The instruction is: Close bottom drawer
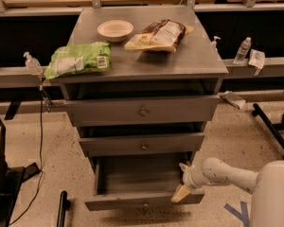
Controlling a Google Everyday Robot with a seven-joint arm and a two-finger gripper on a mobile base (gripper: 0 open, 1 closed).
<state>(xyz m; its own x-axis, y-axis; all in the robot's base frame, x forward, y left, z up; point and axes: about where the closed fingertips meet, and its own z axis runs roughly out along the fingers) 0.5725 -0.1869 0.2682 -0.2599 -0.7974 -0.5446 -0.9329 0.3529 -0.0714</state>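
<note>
The bottom drawer is the narrowest grey drawer of the cabinet. It stands pulled far out, its inside showing bare and its flat front near the floor. My gripper is at the drawer's front right corner, open. One tan finger is up by the drawer's right side and the other shows over the front panel. My white arm reaches in from the right. The middle drawer and the top drawer each stand slightly out.
On the cabinet top lie a green bag, a white bowl and a brown snack bag. A water bottle stands on the right rail. A black stand is at the left and a black bar at the right.
</note>
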